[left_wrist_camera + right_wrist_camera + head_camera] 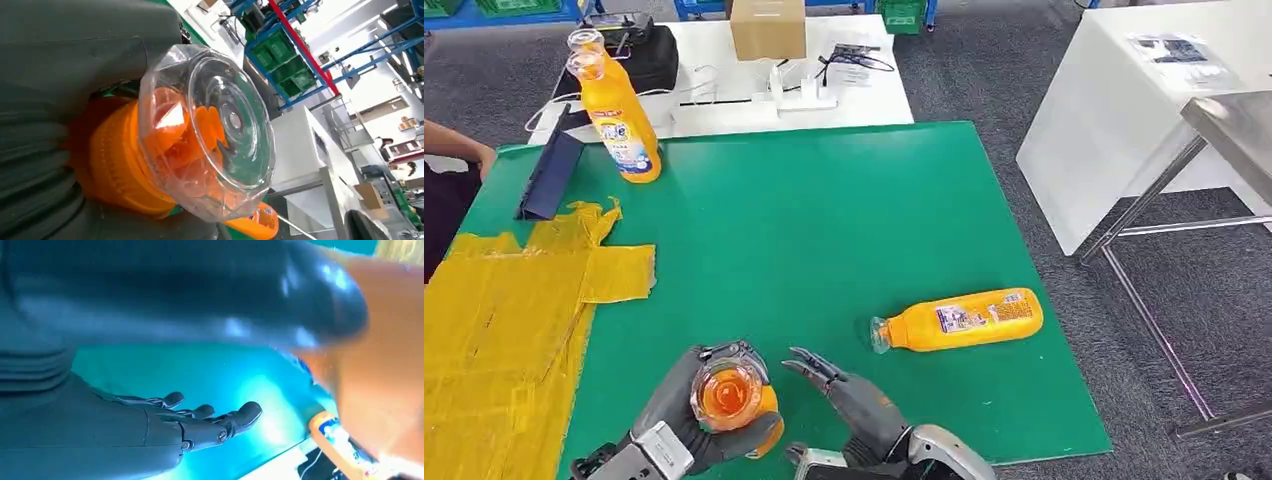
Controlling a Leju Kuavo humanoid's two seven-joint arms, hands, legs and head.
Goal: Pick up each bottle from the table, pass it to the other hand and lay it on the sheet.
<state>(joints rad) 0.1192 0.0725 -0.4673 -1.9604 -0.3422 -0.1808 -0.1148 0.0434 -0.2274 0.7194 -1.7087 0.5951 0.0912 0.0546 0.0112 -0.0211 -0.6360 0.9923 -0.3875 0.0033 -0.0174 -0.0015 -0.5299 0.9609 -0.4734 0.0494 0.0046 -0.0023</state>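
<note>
Sheet [504, 320], yellow and crumpled, lies over the left part of the green table [824, 230], with a dark blue folded item [551, 175] at its far edge and a person's arm [459, 150] at the picture's left border. Upright bottle [619, 115], orange with a clear cap, stands near the table's far left corner, well apart from both hands. Left hand [689, 415] grasps the held bottle [729, 395] around its upper body just under the cap, fingers wrapped on both sides; the bottle stands cap-up toward the camera, above the table's near edge and just right of the sheet. In the left wrist view the clear cap [207, 132] and ribbed orange collar [117, 165] show close up. Right hand [854, 400] is released, holding nothing, fingers spread and slightly curled, palm turned toward the held bottle and near it without touching. Lying bottle [959, 320] rests on its side further right, cap pointing left. Handling, as a judgement: rigid plastic, apparently full and so moderately heavy; smooth label and body may slip. The receiving left hand would best stay closed around the upper body, not on the hard, glossy cap.
</note>
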